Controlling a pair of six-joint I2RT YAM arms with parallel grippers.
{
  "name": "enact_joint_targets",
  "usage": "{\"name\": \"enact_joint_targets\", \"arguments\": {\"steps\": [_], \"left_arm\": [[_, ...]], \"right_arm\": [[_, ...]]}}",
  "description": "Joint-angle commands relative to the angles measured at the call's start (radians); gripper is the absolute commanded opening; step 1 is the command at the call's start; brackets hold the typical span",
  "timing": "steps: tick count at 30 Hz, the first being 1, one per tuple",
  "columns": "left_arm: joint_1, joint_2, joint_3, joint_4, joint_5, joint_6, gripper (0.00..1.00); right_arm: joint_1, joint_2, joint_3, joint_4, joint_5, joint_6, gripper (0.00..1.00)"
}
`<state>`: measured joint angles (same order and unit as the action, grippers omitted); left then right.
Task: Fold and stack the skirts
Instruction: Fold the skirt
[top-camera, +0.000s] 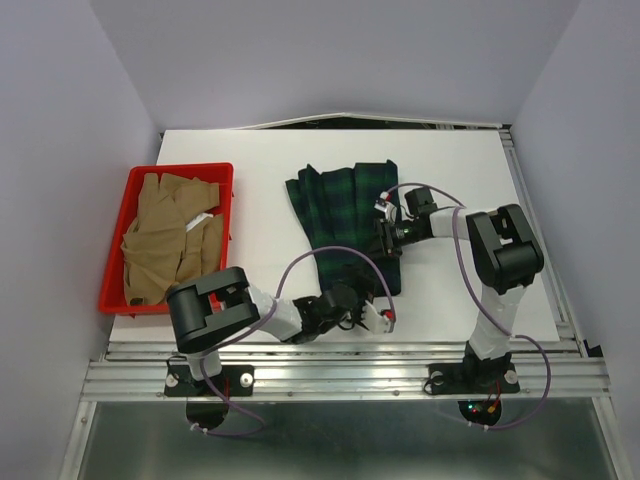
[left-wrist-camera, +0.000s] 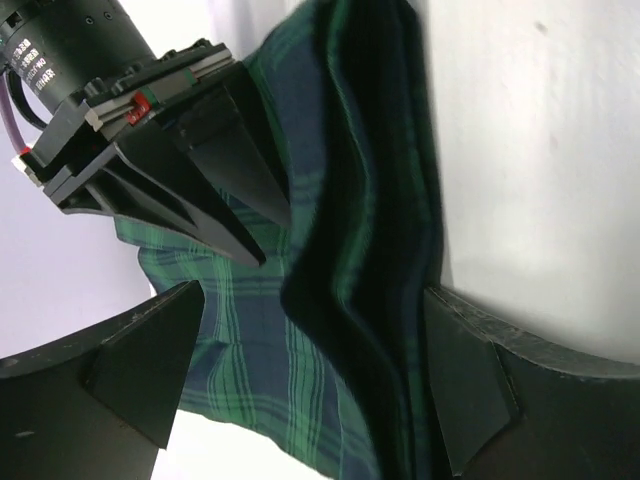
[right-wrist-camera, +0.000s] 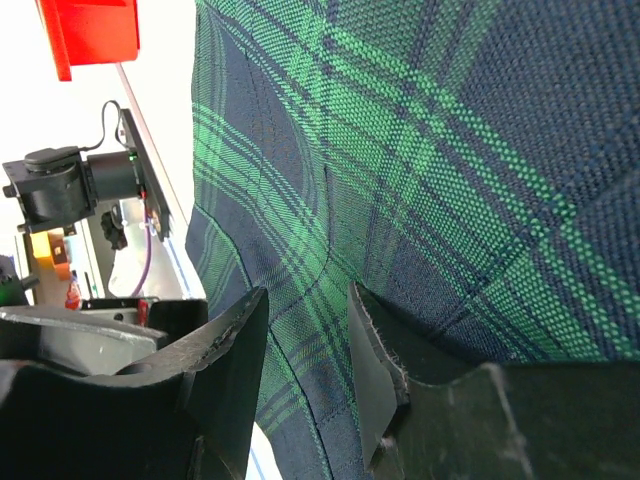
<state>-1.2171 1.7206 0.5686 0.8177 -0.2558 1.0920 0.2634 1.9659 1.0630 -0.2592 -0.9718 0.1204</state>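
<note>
A dark green and blue plaid skirt (top-camera: 340, 215) lies spread on the white table (top-camera: 450, 160), with a raised fold along its left side (left-wrist-camera: 370, 250). My left gripper (top-camera: 362, 308) is at the skirt's near edge, open wide, with the cloth lying between its fingers (left-wrist-camera: 140, 360) in the left wrist view. My right gripper (top-camera: 386, 236) is at the skirt's right edge, its jaws a little apart and pressed down on the plaid cloth (right-wrist-camera: 420, 150). The cloth between them looks flat, not pinched. The right gripper also shows in the left wrist view (left-wrist-camera: 272, 240).
A red tray (top-camera: 121, 200) at the left of the table holds crumpled tan skirts (top-camera: 170, 235). A corner of the tray shows in the right wrist view (right-wrist-camera: 95, 30). A cable loops from the left arm over the skirt's near part. A metal rail runs along the table's near edge.
</note>
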Motion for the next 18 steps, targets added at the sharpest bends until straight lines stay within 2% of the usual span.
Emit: {"name": "enact_joint_targets", "arguments": {"steps": [1,3,5,6,7,9,10,13,17,18], "left_arm": [[-0.01,0.051,0.046,-0.048,-0.023,-0.081,0.98],[-0.013,0.06,0.071,-0.054,-0.034,-0.089,0.95],[-0.013,0.06,0.089,-0.103,-0.048,-0.107,0.81],[-0.015,0.057,0.094,-0.123,-0.06,-0.115,0.72],[-0.015,0.048,0.096,-0.173,-0.065,-0.125,0.51],[-0.013,0.014,0.108,-0.239,-0.06,-0.184,0.36],[-0.016,-0.007,0.119,-0.335,-0.051,-0.208,0.22],[-0.021,-0.045,0.142,-0.486,0.001,-0.29,0.03],[-0.051,-0.13,0.146,-0.632,0.099,-0.331,0.0],[-0.058,-0.141,0.151,-0.655,0.11,-0.343,0.0]], "right_arm": [[0.023,0.025,-0.044,0.002,0.09,-0.031,0.43],[0.023,0.024,-0.051,0.001,0.088,-0.03,0.43],[0.023,0.019,-0.06,0.002,0.088,-0.03,0.43],[0.023,0.018,-0.064,0.003,0.087,-0.03,0.43],[0.023,0.016,-0.066,0.002,0.082,-0.03,0.43],[0.023,0.002,-0.066,0.002,0.082,-0.024,0.43],[0.023,-0.007,-0.06,0.0,0.084,-0.024,0.43],[0.023,-0.062,0.014,-0.023,0.114,-0.044,0.46],[0.023,-0.111,0.199,-0.074,0.168,-0.039,0.61],[0.014,-0.105,0.242,-0.081,0.174,-0.044,0.62]]}}
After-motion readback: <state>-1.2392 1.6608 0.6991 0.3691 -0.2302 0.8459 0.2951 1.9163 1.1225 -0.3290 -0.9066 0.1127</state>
